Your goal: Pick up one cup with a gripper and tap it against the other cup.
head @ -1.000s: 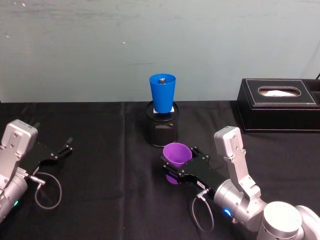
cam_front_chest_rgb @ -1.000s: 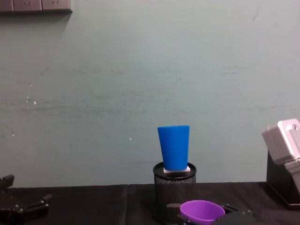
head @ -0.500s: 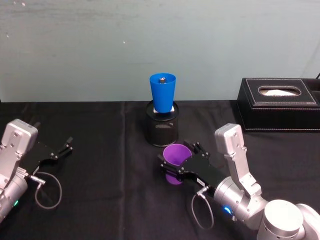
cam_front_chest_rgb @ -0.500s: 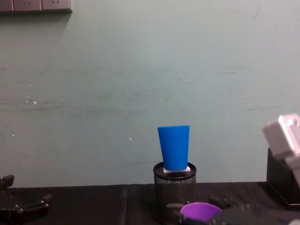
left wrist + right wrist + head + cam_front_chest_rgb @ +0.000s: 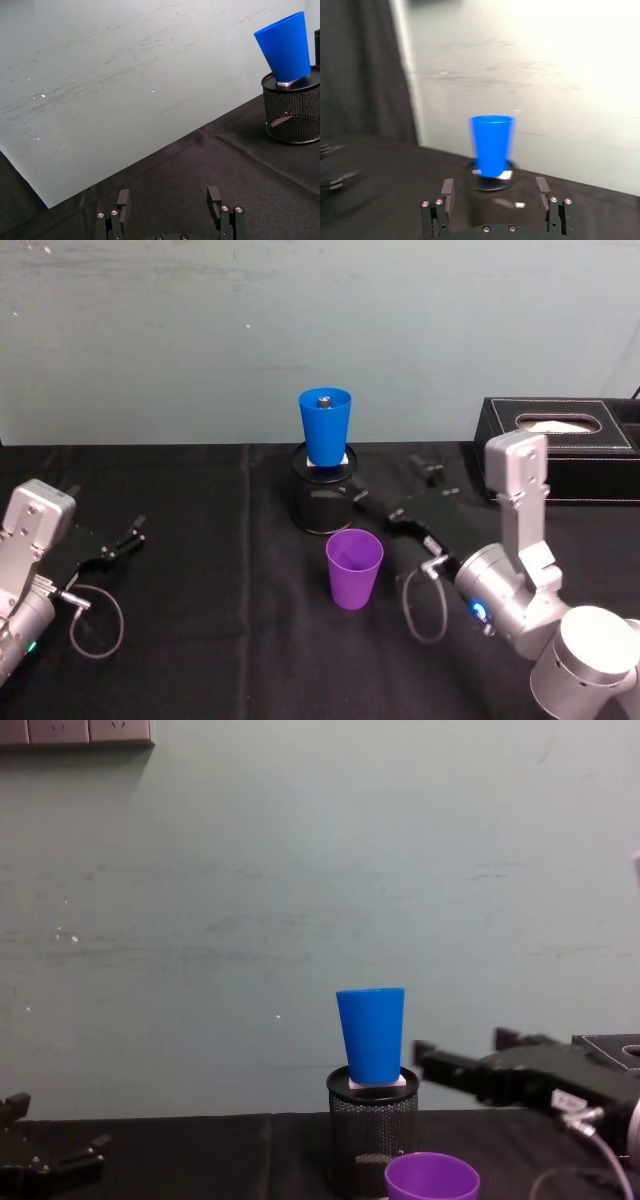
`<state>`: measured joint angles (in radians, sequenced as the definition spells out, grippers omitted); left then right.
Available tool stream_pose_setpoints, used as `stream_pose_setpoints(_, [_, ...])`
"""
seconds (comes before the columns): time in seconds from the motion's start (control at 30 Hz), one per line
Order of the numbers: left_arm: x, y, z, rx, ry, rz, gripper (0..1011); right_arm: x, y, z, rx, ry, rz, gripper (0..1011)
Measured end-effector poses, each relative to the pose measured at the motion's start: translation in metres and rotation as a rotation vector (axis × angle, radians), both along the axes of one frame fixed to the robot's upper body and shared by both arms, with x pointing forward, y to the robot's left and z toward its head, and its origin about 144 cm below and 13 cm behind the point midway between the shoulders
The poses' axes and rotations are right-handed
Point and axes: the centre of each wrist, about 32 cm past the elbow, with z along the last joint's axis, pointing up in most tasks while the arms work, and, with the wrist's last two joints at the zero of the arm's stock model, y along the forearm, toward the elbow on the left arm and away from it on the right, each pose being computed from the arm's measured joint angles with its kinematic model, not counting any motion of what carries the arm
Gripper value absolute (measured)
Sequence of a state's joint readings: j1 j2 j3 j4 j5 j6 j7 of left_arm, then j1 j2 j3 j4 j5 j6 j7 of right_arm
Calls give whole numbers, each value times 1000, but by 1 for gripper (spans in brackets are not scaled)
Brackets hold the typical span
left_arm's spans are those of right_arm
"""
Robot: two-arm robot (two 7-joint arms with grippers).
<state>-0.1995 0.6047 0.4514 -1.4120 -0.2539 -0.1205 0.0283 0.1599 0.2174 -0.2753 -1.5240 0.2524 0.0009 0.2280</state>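
The purple cup [image 5: 354, 568] [image 5: 432, 1182] stands upright on the black cloth, free of any gripper. Behind it the blue cup [image 5: 325, 425] [image 5: 371, 1035] [image 5: 491, 145] [image 5: 285, 47] sits on top of a black mesh holder [image 5: 322, 502] [image 5: 372, 1140]. My right gripper [image 5: 400, 490] [image 5: 462, 1050] [image 5: 495, 189] hovers open and empty, up and to the right of the purple cup, at about the blue cup's height, pointing at it. At the far left my left gripper [image 5: 130, 537] [image 5: 168, 200] is held open a little above the cloth.
A black tissue box [image 5: 560, 450] stands at the back right beside the right arm. A pale green wall closes off the back of the table. Cable loops hang by both wrists. Bare black cloth lies between the left gripper and the cups.
The right gripper has let go of the purple cup, which now stands upright on the cloth. The gripper has risen and pulled back to the right, level with the blue cup.
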Motion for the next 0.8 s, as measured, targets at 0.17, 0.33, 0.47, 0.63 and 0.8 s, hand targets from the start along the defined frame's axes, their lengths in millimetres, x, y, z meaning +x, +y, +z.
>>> stream_pose_setpoints(0.17, [0,0,0,0,0,0,1000,3,0,-5,-6,19,-161,1002])
stream_pose_setpoints(0.33, [0,0,0,0,0,0,1000,10,1,-22,-40,59,-320,1003])
stream_pose_setpoints(0.47, [0,0,0,0,0,0,1000,15,1,-32,-54,87,-386,1002])
stream_pose_setpoints(0.63, [0,0,0,0,0,0,1000,19,1,-37,-62,95,-412,1002])
stream_pose_setpoints(0.8, [0,0,0,0,0,0,1000,19,1,-38,-61,94,-406,1003])
